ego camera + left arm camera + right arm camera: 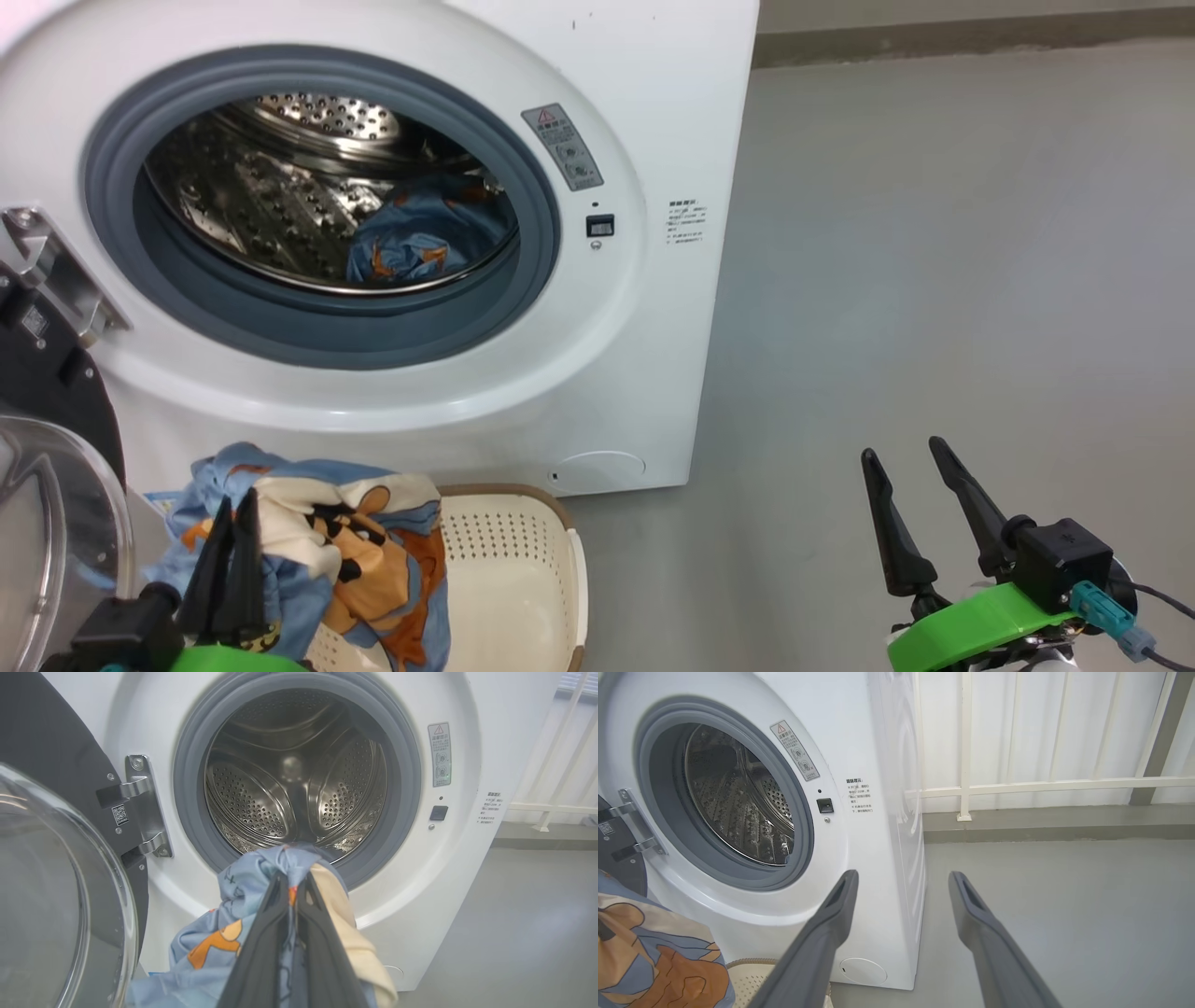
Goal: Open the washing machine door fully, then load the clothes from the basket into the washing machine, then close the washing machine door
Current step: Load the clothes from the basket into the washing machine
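Note:
The white washing machine (653, 112) stands with its door (47, 523) swung open at the left, glass bowl (51, 905) showing. One light blue garment (420, 245) lies inside the steel drum (289, 779). My left gripper (233, 509) is shut on the blue and cream clothes (345, 551), lifted above the cream basket (523, 569) in front of the machine. In the left wrist view the fingers (264, 933) pinch the fabric (219, 933) below the drum opening. My right gripper (901, 457) hangs open over the floor to the right, holding nothing.
Grey floor (934, 280) spreads to the right of the machine. A white railing (1041, 784) and wall stand behind it. The door hinge (145, 807) sits at the opening's left. A round white flap (602, 469) is low on the machine's front.

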You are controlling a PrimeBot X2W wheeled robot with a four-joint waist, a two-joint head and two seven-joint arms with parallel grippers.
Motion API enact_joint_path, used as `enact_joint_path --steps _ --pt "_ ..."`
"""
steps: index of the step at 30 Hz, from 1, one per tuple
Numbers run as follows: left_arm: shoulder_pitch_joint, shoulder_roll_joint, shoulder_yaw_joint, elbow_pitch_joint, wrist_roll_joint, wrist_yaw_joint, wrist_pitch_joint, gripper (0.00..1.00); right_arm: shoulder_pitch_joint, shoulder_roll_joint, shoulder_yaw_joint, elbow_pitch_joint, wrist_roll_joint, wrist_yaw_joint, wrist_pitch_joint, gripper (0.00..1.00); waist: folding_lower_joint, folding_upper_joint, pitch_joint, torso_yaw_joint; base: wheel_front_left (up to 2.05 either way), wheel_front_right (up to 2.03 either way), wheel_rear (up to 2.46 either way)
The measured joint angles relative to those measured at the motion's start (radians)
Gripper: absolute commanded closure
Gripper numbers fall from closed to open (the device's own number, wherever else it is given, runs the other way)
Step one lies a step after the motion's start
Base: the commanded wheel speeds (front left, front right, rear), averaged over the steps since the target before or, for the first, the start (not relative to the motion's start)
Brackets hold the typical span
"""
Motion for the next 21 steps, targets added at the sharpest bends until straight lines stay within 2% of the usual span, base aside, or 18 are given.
enact_joint_path --steps 8,21 --pt "0.052 -0.026 0.053 -0.064 0.025 0.000 0.000 1.00 0.022 0.001 -0.019 -0.021 -0.016 0.000 0.000 0.00 0.0000 0.0000 -0.033 -0.015 0.00 0.00 0.00" --pt "0.096 -0.040 0.090 -0.087 0.035 0.000 0.000 1.00 0.037 0.002 -0.033 -0.042 -0.033 0.000 0.000 0.00 0.0000 0.0000 -0.040 -0.021 0.00 0.00 0.00"
